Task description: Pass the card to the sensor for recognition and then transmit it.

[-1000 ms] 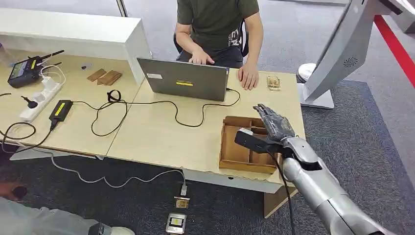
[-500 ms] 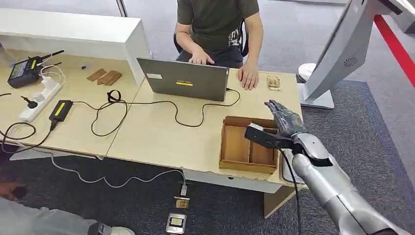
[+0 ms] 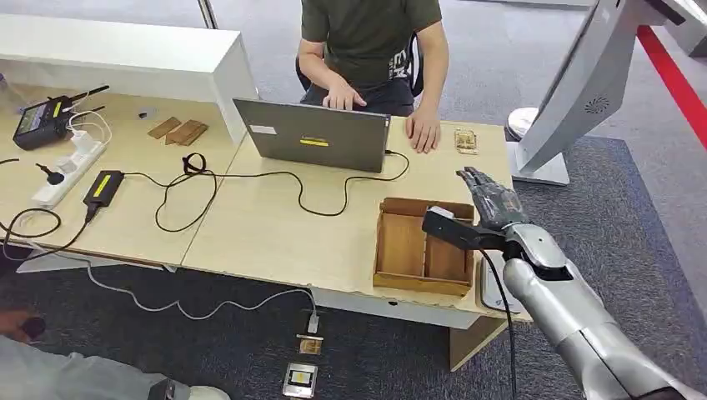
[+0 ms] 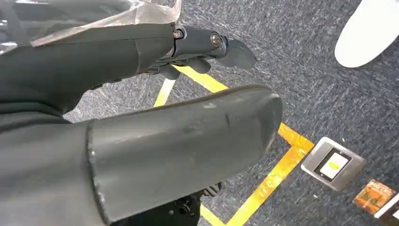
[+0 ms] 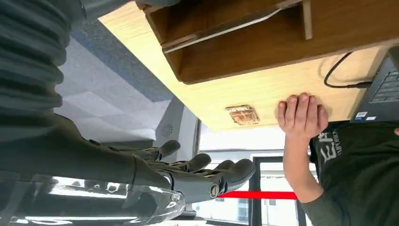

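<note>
A small brown patterned card [image 3: 466,140] lies on the far right of the table, just beside a seated person's hand [image 3: 425,132]. The card [image 5: 242,114] and that hand [image 5: 302,115] also appear in the right wrist view. My right hand [image 3: 488,204] hovers with its fingers [image 5: 197,174] spread and holds nothing; it is just right of the wooden divided box [image 3: 421,246] and nearer me than the card. A flat white device [image 3: 490,283] lies at the table's front right edge, under my forearm. My left hand [image 4: 207,44] hangs over the carpet, holding nothing.
An open laptop [image 3: 315,133] with a black cable stands in front of the person. On the left of the table are a power strip [image 3: 71,167], an adapter and a handheld controller. On the floor lie a grey device with a yellow screen [image 3: 300,379] and an orange card [image 4: 374,195]. A white stand [image 3: 575,92] rises at the right.
My right hand has moved right, from above the wooden box to just past its right side, uncovering the white device at the table edge. The person's typing hand shifted slightly.
</note>
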You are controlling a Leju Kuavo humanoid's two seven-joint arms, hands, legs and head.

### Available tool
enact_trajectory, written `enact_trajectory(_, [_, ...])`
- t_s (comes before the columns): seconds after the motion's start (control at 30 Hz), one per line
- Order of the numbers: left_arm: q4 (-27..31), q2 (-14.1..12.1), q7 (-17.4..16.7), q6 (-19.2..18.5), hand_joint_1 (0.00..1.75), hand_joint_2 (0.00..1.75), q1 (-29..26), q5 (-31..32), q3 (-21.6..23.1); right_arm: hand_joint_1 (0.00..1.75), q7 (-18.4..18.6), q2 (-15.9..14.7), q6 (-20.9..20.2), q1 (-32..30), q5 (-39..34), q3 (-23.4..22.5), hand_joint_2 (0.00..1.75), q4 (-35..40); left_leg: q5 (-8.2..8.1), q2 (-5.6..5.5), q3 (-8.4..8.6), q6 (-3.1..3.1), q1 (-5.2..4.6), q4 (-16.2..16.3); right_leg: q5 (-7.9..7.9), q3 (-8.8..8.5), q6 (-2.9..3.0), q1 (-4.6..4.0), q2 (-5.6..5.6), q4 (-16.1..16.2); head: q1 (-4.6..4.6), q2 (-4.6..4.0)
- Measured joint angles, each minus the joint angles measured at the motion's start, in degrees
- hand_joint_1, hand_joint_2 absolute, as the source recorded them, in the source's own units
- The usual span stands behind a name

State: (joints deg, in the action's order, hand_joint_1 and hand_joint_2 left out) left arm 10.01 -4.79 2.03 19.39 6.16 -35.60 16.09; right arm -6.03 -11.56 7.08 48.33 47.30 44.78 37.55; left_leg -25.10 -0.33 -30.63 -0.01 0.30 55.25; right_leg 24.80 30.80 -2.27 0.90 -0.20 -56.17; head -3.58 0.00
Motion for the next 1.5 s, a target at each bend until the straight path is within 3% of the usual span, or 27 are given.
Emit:
enact_trajectory(0.67, [0.0,0.0,-0.8,0.8,0.0,0.0,0.2,-0.3,0.1,0.0,0.7,1.0,-4.8,-0.7,-0.9,0.5,1.75,4.3,0.0,0.01,0.0,0.0,0.0,0.0,0.0,0.01,0.0,0.0,0.0,0.0,0.0,0.0])
enact_trajectory(1.5, [0.0,-0.1,0.7,-0.3,0.0,0.0,0.2,-0.9,1.0,0.0,2.2,-0.1,-4.9,-1.7,-1.0,0.5,1.75,4.9,0.0,0.01,0.0,0.0,0.0,0.0,0.0,0.02,0.0,0.0,0.01,0.0,0.0,0.0])
